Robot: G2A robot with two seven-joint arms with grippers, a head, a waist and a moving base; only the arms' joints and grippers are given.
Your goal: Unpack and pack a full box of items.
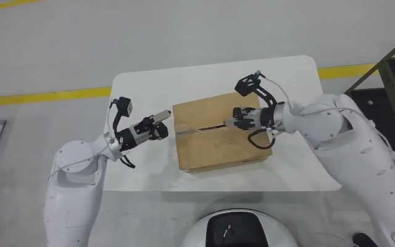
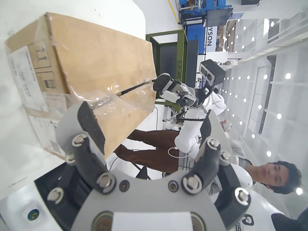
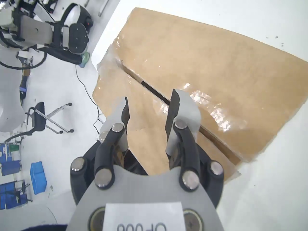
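A closed brown cardboard box (image 1: 216, 139) sits in the middle of the white table (image 1: 154, 92). Clear tape (image 3: 211, 111) runs along its top seam (image 3: 154, 91), which gapes as a dark slit between the flaps. My right gripper (image 1: 229, 121) hovers low over the box top at the seam, open, with one finger (image 3: 174, 111) right at the slit. My left gripper (image 1: 166, 122) stands open just beside the box's left end, close to the crumpled tape (image 2: 108, 99) at that corner, holding nothing. The box's side facing it carries paper labels (image 2: 26, 80).
The box takes up most of the table's middle; bare tabletop lies behind it and to the left. A green metal frame (image 1: 382, 68) stands off the table's right end. The front edge of the table (image 1: 247, 185) runs close to the box.
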